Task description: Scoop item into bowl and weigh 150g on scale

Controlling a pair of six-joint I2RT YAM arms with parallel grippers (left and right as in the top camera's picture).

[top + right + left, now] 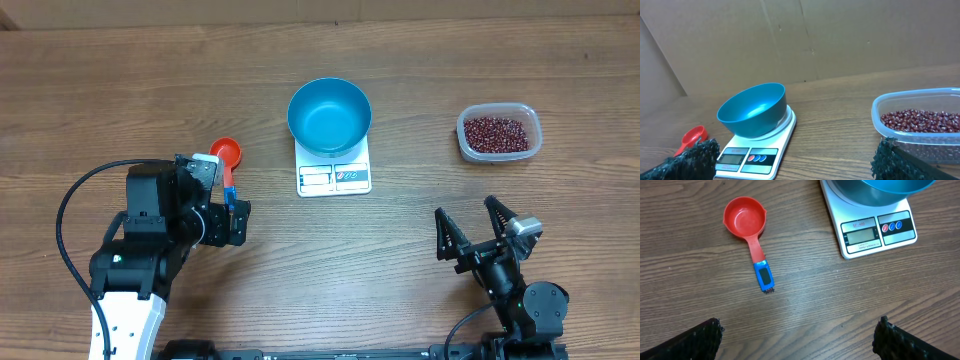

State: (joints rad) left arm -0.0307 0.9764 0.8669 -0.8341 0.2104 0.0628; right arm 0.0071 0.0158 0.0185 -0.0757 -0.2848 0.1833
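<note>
A wooden table (pixel 120 80) carries everything. The white scale (pixel 334 176) sits around the middle of it, nearer the far edge, with its display panel facing the near edge. I can't make out the digits. The blue bowl (pixel 329 115) stands upright on the scale's platform, covering most of it.

The dark red beans (pixel 495 131) lie in a loose heap in a clear plastic container (pixel 464 143) towards the table's right edge, well apart from the scale.

To the left of the scale a red scoop (pixel 227 152) lies flat on the wood, its cup towards the far edge and its blue-tipped handle pointing at the near edge.

The left gripper (pixel 799 325) hangs just on the near side of the scoop's handle, with its jaws spread wide and nothing between them. From its own camera the fingers sit clear of the scoop.

The right gripper (pixel 465 208) is near the front right corner, pointing at the far edge. It too is spread wide and grasps nothing, well short of the container.
</note>
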